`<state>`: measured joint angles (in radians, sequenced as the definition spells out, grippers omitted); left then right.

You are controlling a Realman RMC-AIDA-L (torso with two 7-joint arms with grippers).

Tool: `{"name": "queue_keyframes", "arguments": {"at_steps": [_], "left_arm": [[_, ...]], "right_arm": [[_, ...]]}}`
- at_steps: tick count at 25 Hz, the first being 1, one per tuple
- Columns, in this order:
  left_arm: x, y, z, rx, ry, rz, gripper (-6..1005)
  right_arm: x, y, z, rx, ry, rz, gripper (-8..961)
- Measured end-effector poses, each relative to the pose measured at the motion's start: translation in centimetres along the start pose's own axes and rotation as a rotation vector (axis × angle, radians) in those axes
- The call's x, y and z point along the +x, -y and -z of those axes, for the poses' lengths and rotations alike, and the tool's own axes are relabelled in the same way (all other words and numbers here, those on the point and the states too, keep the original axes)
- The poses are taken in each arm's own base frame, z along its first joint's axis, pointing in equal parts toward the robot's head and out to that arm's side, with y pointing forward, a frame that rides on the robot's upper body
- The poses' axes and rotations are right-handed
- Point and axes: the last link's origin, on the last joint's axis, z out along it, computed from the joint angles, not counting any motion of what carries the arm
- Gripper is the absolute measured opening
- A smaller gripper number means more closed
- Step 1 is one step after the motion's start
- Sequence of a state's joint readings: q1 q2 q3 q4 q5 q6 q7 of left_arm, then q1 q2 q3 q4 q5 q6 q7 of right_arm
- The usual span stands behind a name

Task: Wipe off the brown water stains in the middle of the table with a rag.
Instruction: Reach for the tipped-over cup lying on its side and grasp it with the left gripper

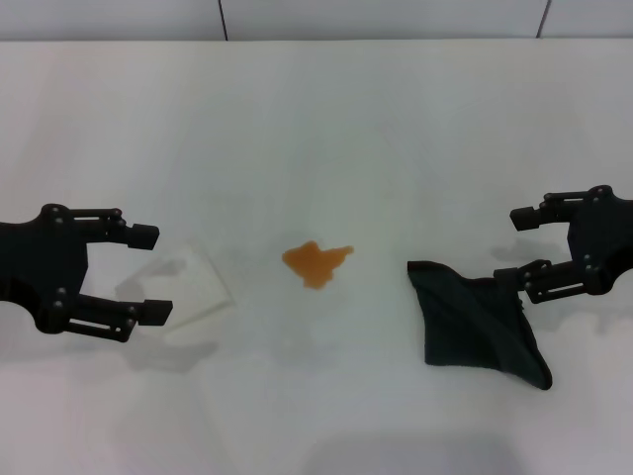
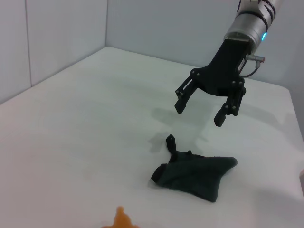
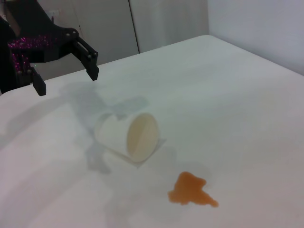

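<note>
- Head view: the right gripper (image 1: pixel 521 254) hung spread, empty, above the rag (image 1: pixel 477 326), right of the brown water stains (image 1: pixel 316 262).
- Left gripper (image 1: pixel 148 272) spread beside tipped cup (image 1: pixel 188 285).
- Your risk: pinching one corner would drag the rag bunched, smearing the table (image 1: pixel 316 119).

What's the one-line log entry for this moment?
right hand: open, above dark cloth rag | left hand: open, by tipped white cup | orange-brown stain: unwiped on white table

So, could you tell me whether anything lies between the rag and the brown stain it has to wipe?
Nothing visible does. Bare table separates the rag from the brown water stains. The tipped cup lies beyond the stain, near the left gripper. The open right gripper hovers by the rag.
</note>
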<state>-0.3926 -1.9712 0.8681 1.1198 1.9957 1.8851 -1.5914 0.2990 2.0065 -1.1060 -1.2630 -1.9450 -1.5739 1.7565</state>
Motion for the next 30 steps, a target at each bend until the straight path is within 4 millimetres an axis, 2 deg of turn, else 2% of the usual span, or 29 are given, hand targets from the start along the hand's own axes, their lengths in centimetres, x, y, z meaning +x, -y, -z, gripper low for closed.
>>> {"name": "queue_keyframes", "arguments": {"at_steps": [8, 19, 30], "left_arm": [[-0.1, 0.3, 0.2, 0.021, 0.009, 0.003, 882], [-0.1, 3.2, 1.7, 0.071, 0.099, 0.05, 881], [1.2, 5.2, 1.7, 0.066, 0.232, 0.041, 880]], "right_arm": [[0.0, 0.0, 0.0, 0.001, 0.003, -0.002, 837], [-0.1, 0.0, -0.1, 0.0, 0.012, -0.031, 837], [-0.4, 0.0, -0.2, -0.002, 0.031, -0.034, 836]]}}
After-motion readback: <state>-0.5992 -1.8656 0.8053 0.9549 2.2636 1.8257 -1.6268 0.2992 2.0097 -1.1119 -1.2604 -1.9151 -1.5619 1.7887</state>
